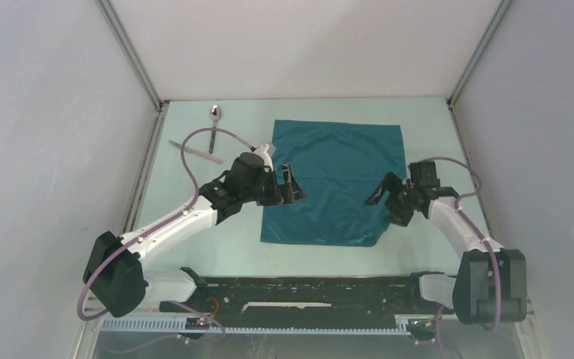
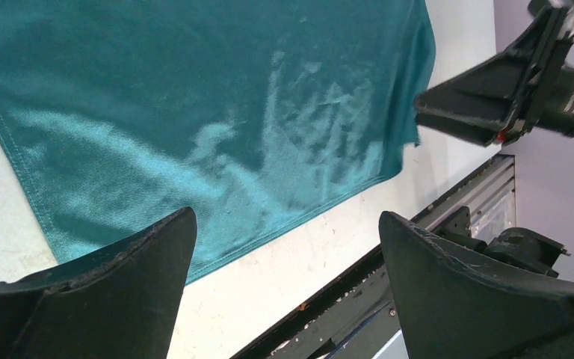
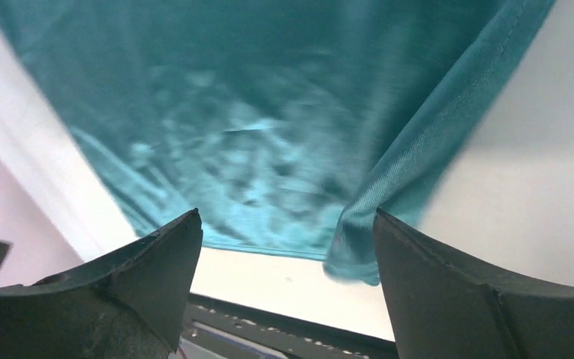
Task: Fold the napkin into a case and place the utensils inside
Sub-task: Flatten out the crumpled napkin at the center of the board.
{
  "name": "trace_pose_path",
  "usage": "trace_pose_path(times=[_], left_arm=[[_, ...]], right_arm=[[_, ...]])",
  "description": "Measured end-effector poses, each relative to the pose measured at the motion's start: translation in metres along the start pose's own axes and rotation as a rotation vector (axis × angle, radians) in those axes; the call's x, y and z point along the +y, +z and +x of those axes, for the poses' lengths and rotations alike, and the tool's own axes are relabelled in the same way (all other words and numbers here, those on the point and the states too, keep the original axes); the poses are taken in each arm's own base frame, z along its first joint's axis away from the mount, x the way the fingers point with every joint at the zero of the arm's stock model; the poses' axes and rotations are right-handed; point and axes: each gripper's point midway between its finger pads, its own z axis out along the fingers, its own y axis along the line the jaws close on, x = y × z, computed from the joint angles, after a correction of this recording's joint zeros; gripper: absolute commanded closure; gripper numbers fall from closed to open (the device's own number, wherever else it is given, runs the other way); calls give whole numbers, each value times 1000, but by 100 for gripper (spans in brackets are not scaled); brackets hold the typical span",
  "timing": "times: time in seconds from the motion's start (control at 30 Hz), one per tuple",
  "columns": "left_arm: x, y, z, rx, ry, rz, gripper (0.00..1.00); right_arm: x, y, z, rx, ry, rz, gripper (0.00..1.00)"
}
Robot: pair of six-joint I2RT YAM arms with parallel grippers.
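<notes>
Overhead, pale table [image 1: 433, 134] boxed by plain grey-white walls [image 1: 37, 112], metal corner posts [image 1: 131, 52] running to upper left and upper right; black rail [image 1: 306, 288] along bottom of frame

Napkin [image 1: 336, 179] spread flat mid-frame, teal, sheen on weave; lower-right edge rumpled into a soft fold in right wrist view

Spoon [image 1: 215, 120] and knife [image 1: 194, 152] upper left, off the cloth, spoon handle tip meeting the knife

Left gripper [image 1: 293, 183] over napkin's left edge, jaws spread, grasping nothing

Right gripper [image 1: 386, 206] over the rumpled right edge, jaws likewise released, empty
</notes>
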Motion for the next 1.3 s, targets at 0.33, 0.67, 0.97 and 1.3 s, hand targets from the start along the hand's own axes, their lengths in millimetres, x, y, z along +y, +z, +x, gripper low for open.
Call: trace_pose_path(times=[0.33,0.67,0.97,1.3], left_arm=[[-4,-5,-2,-10,4,15,0],[-6,-7,-3,-14,6,25,0],[-15,-19,-10,-47,24,55,0],[-15,-27,-12,-62,41,59,0]], right_arm=[[-3,-19,-41,-132,32,84,19],[3,14,-19,-39,-75,253,34],[19,55,0,-39,-190,454,47],[17,64,7,-53,-251,561,59]])
